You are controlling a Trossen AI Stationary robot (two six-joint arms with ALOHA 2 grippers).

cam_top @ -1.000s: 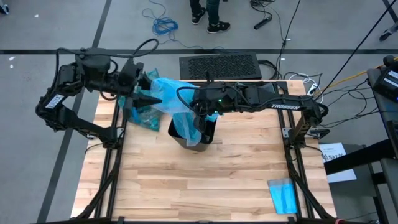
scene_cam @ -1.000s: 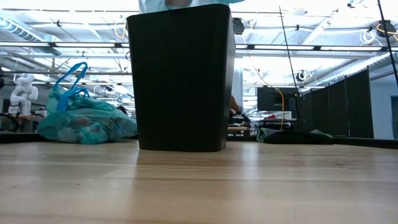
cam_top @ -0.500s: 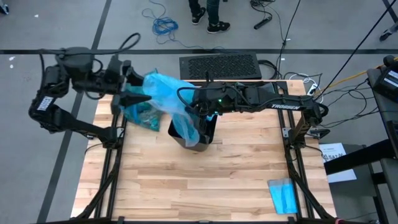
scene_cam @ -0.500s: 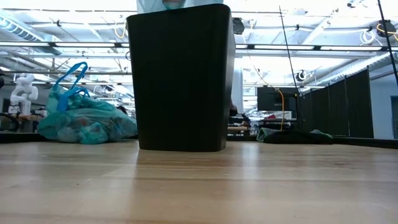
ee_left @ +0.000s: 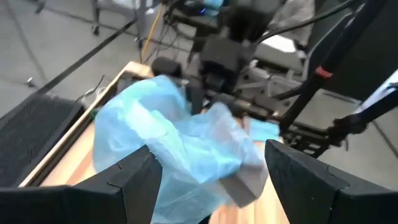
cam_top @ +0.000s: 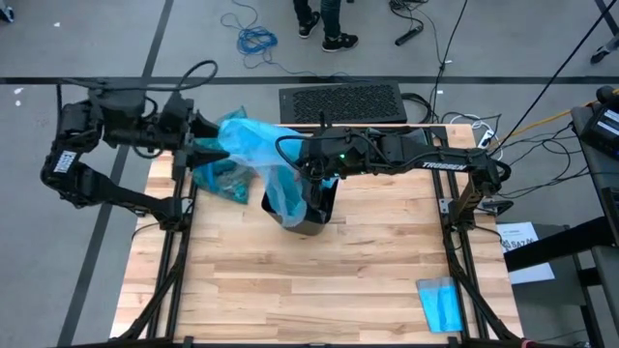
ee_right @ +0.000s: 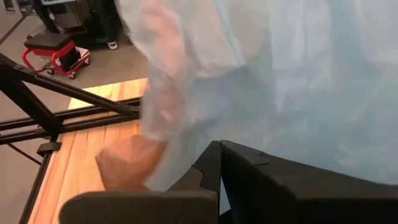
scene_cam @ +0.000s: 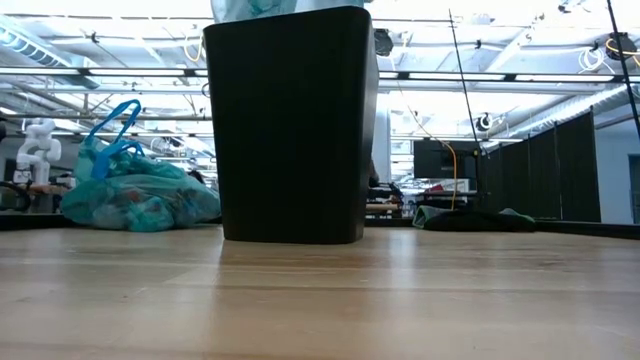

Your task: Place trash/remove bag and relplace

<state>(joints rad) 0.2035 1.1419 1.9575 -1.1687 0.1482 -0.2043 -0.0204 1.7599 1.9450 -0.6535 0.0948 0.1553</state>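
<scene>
The black bin stands upright on the wooden table, toward its far side. A sky-blue bag is draped from the bin's mouth up and toward the table's left. My right gripper is shut over the bin's far rim, inside the bag's folds. My left gripper is open at the bag's left end, and the bag bulges between its fingertips. The filled dark teal bag lies on the table left of the bin, resting on its underside. The trash is hidden. My left gripper: the bag's bulge reaches between the spread fingers, and I cannot tell whether it touches them. My right gripper is shut on the sky-blue bag above the bin's mouth, coming level from the table's right. The plastic itself hides the place of contact. The bag stands up around the fingers and runs down into the bin.
A small blue folded cloth lies near the table's front right corner. A black mat sits beyond the far edge, and a person's feet stand farther off. Bare wood fills the near half.
My left gripper has drawn back toward the table's left edge, away from the bin, and its fingers have spread wider. The bag's left end stays puffed out there. My right gripper and the bin have kept still.
</scene>
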